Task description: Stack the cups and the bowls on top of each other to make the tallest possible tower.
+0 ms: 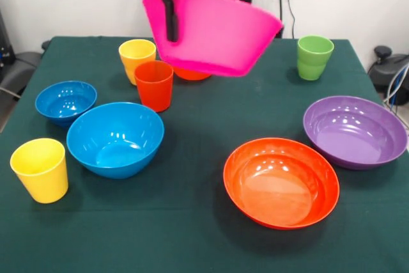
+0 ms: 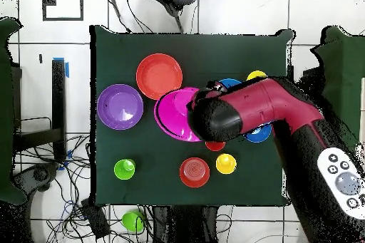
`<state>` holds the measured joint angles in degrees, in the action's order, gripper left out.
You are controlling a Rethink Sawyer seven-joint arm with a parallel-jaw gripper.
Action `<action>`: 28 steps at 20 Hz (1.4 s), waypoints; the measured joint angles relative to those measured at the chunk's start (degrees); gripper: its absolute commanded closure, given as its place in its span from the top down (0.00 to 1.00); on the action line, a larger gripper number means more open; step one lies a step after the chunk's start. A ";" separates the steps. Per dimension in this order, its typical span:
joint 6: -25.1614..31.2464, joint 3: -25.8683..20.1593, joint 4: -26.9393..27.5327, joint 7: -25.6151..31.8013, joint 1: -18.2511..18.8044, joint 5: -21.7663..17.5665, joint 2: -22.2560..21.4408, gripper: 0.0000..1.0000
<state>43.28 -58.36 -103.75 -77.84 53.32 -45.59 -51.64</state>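
Observation:
My gripper [image 1: 170, 29] is shut on the left rim of the large pink bowl [image 1: 214, 33] and holds it tilted, high above the table's middle. The small orange bowl [image 1: 192, 74] shows partly behind it. A yellow cup [image 1: 136, 55] and the orange-red cup [image 1: 154, 85] stand to its left. The small blue bowl [image 1: 65, 101], medium blue bowl [image 1: 115, 139] and second yellow cup [image 1: 39, 171] are at the left. The wide orange bowl [image 1: 281, 182], purple bowl [image 1: 354, 131] and green cup [image 1: 314, 57] are at the right. No stack stands on the table.
In the overhead view the arm [image 2: 264, 112] covers part of the blue bowls and the pink bowl [image 2: 175, 115]. The green cloth table [image 1: 204, 247] is bordered by cables and chairs. A green object [image 2: 132, 220] lies off the table.

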 measured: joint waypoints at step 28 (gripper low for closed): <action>-28.26 15.67 -0.07 -23.89 -30.81 -48.56 -14.20 0.00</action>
<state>15.02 -42.69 -103.82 -101.73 22.51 -94.15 -65.84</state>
